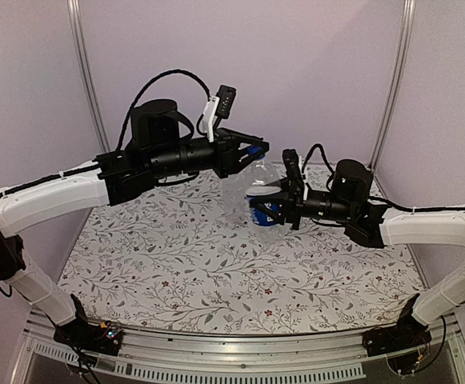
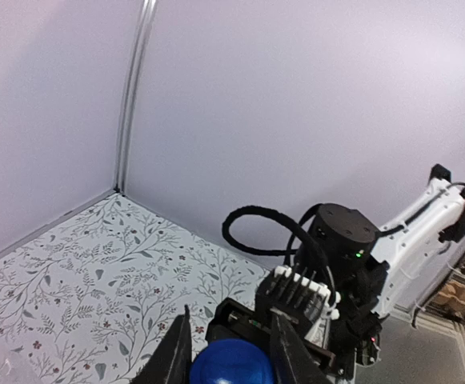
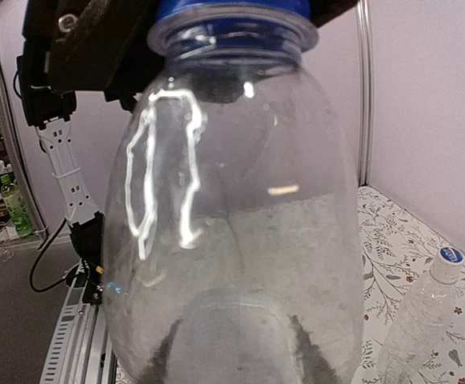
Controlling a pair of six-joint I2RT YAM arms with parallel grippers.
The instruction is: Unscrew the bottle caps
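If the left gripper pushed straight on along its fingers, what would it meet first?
The blue cap: the left gripper is shut on it, atop the bottle. Just beyond sits the right gripper, holding that bottle, though depth there is unclear.

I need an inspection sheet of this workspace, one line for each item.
Surface: floral cloth, flat.
Job's things: blue cap on labelled bottle, held in the air; plain bottle on the cloth, blue-topped cap on.
Clutter: nothing seen.
Grippers: left gripper shut on blue cap; right gripper shut on labelled bottle.
Cables: black cable loops on both arms.
Surroundings: pale walls, metal frame posts.
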